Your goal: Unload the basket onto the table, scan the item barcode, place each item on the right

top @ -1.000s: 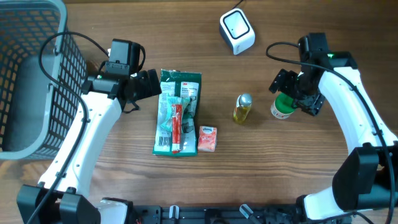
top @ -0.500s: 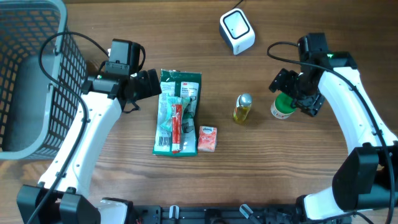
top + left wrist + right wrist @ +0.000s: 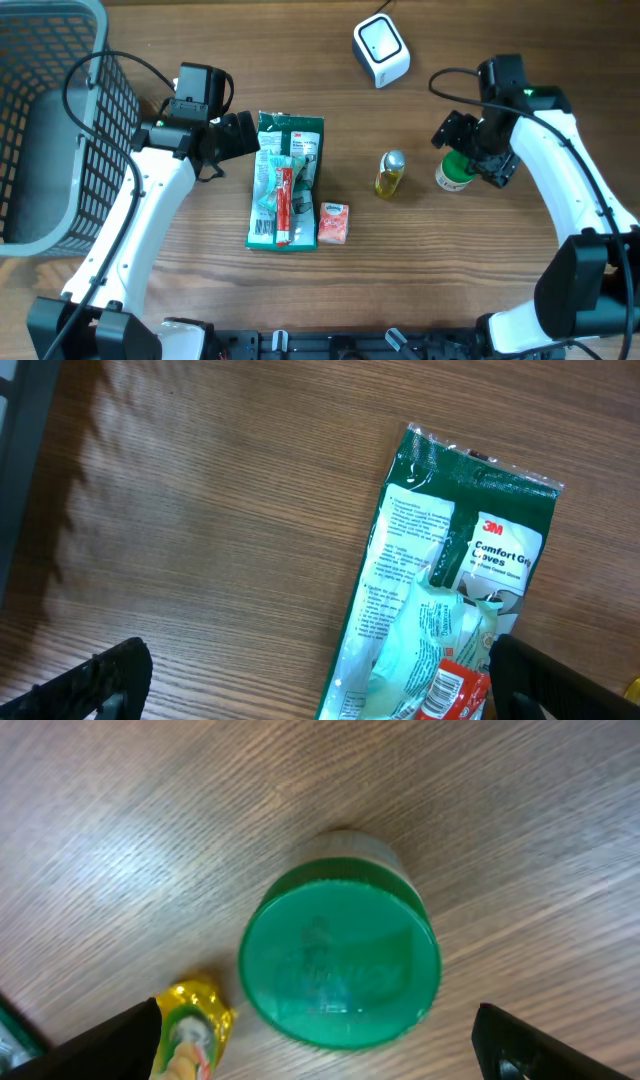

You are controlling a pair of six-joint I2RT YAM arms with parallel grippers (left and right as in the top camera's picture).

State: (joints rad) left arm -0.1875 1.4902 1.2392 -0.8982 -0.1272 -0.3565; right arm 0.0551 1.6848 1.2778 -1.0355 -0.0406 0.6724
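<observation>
Change: nothing had shifted that I could see since a second before; both arms and every item sat where they had been.
Right gripper: the right gripper [image 3: 468, 150] hung with its fingers spread wide and nothing clamped between them. In its wrist view the two dark fingertips [image 3: 110, 1040] stood out at the lower corners, clear of the lid.
Item under it: a green-lidded jar [image 3: 455, 172] stood upright on the table, its round lid [image 3: 340, 952] facing straight up at the wrist camera. I could make out no barcode on it from any view.
Left gripper: the left gripper [image 3: 240, 135] was likewise wide apart and empty, poised by the top left corner of a green glove packet [image 3: 450, 590].
Beside the jar: a small yellow bottle [image 3: 389, 174] with a silver cap lay just to the jar's left, apart from it.
Middle of the table: the glove packet lay flat and lengthwise, with a red tube [image 3: 283, 205] lying on top of it and a small orange tissue pack [image 3: 334, 222] touching its lower right edge.
Scanner: the white scanner [image 3: 381, 50] sat at the far edge of the table, well apart from the jar and from both grippers.
Far left: a grey mesh basket [image 3: 50, 120] stood at the table's [image 3: 500, 290] left end, behind the left arm.
</observation>
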